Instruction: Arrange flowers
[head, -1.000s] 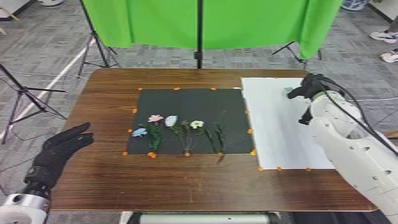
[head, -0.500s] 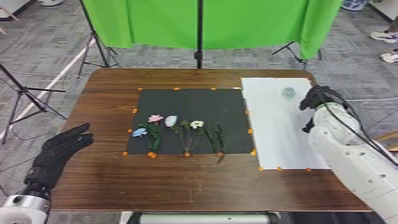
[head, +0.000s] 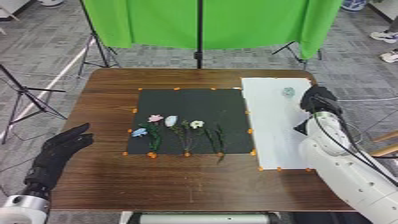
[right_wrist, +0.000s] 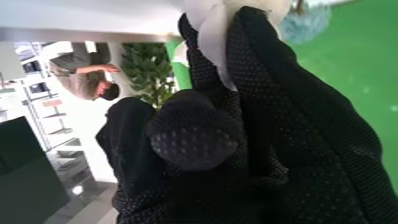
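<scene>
Right hand, grip unclear, is near the bluish thing on white paper.

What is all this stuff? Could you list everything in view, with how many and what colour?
Table: one, brown, centre
Mat: one, dark, on the table
Paper: one, white, right of the mat
Flowers: four on the mat; blue, pink, pale, white
Leafy stems: several, green, on the mat
Perhaps a vase: one, pale blue-green, on the paper's far part
Tape bits: many, orange, around mat and paper
Cloth: one, green, behind
Stands: several, black, around the table
Plant: one, green, background
Left hand: one, black, left edge
Right hand: one, black, beside the paper
</scene>
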